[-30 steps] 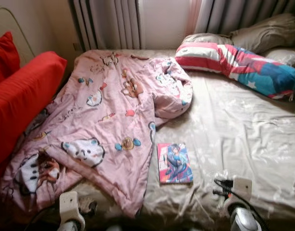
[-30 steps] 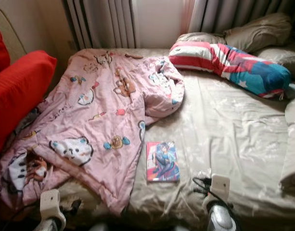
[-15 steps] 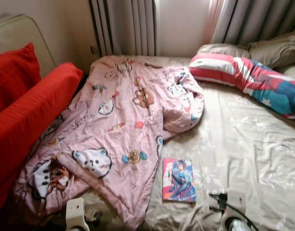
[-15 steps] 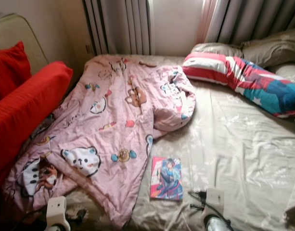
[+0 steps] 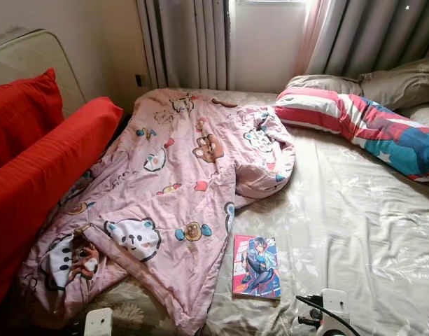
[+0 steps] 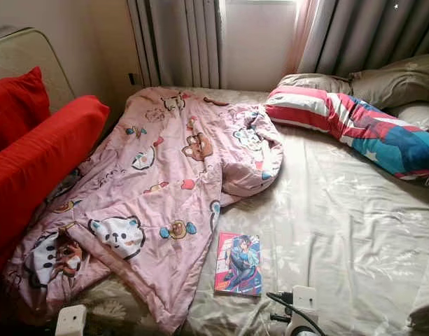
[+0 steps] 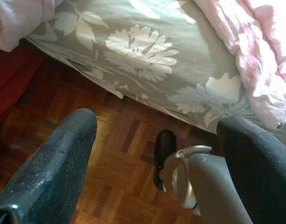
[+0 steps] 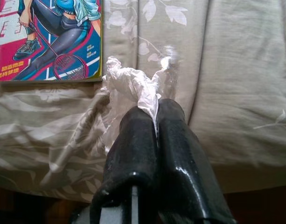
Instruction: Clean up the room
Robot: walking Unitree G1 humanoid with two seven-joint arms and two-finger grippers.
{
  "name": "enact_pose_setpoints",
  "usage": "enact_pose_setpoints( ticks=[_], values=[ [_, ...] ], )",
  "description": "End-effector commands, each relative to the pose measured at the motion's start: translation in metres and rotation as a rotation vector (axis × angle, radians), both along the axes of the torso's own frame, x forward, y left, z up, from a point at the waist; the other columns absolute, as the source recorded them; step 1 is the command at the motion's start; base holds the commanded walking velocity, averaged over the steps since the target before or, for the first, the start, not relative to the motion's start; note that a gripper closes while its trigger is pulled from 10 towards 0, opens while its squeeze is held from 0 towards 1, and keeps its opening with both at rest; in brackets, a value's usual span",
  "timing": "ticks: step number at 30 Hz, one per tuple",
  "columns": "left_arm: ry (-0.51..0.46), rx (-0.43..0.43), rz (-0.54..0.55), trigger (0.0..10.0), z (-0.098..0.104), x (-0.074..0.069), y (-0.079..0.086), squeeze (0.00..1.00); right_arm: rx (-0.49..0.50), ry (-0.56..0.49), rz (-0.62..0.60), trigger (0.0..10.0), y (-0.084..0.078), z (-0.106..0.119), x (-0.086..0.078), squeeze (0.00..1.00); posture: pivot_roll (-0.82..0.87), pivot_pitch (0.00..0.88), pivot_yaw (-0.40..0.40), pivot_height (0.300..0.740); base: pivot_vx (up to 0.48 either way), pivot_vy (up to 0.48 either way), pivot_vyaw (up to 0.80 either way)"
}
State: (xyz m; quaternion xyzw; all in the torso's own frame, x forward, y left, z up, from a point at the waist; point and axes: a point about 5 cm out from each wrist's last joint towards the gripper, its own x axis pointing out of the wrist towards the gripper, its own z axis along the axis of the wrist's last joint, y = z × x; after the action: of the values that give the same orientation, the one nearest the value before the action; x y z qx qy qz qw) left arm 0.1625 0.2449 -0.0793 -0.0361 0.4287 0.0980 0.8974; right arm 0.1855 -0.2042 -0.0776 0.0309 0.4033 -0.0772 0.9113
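The right claw (image 8: 147,116) is pinched tight on a crumpled scrap of clear plastic wrapper (image 8: 133,86), so one bit of litter is in hand, held just off the near edge of the bed with the pale floral sheet (image 5: 354,210). Just beyond it lies the glossy comic book with a pink-and-blue cover (image 5: 256,266), flat on the sheet near that edge, not yet picked up.

Plenty left, by the look of it. The pink cartoon-print quilt (image 5: 172,189) sprawls rumpled over the left half of the bed, its near corner spilling over the edge, and it wants straightening or folding. The long striped red, white and blue bolster pillow (image 5: 361,126) lies slantwise at the head, in front of grey pillows (image 5: 396,77). The wrapper itself needs a bin, and I cannot spot one.

The left claw (image 7: 156,163) hangs low and spread wide, holding nothing, over the brown parquet floor (image 7: 105,158) just beside the bed's draped sheet edge.

Room to move: the right half of the mattress is bare and open, good reach to the book. On the left, big red cushions (image 5: 39,161) press against the quilt, so that side is tight. The bed edge is right in front of the robot, with the floor strip under the left arm looking narrow.
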Motion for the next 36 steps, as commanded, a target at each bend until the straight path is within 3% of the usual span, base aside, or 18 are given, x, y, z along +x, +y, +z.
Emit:
enact_pose_setpoints(
  ticks=[1, 14, 30, 34, 36],
  values=[
    [0.042, 0.0, 0.002, 10.0, -0.004, -0.009, 0.003, 0.0, 0.001, 0.012, -0.006, 10.0, 0.0, -0.001, -0.001, 0.0, -0.01, 0.0, -0.009, 0.74, 0.0, 0.0, 0.0],
    [0.046, -0.008, -0.017, 10.0, -0.003, 0.0, -0.008, 0.0, 0.007, 0.027, -0.007, 10.0, 0.003, -0.003, -0.004, 0.0, -0.01, 0.0, -0.003, 0.74, 0.0, 0.0, 0.0],
    [0.055, 0.013, -0.017, 10.0, -0.001, -0.01, 0.011, 0.0, -0.004, 0.087, -0.015, 10.0, -0.001, -0.009, -0.017, 0.0, 0.01, 0.0, 0.0, 0.74, 0.0, 0.0, 0.0],
    [0.056, 0.011, -0.017, 10.0, -0.002, -0.01, 0.009, 0.0, -0.002, 0.096, -0.015, 10.0, 0.0, -0.01, -0.019, 0.0, 0.01, 0.0, 0.0, 0.74, 0.0, 0.0, 0.0],
    [0.057, 0.006, -0.027, 10.0, -0.004, -0.007, 0.0, 0.0, -0.001, 0.107, -0.016, 10.0, -0.001, -0.011, -0.022, 0.0, 0.01, 0.0, 0.0, 0.74, -0.12, 0.0, 0.0]
  ],
)
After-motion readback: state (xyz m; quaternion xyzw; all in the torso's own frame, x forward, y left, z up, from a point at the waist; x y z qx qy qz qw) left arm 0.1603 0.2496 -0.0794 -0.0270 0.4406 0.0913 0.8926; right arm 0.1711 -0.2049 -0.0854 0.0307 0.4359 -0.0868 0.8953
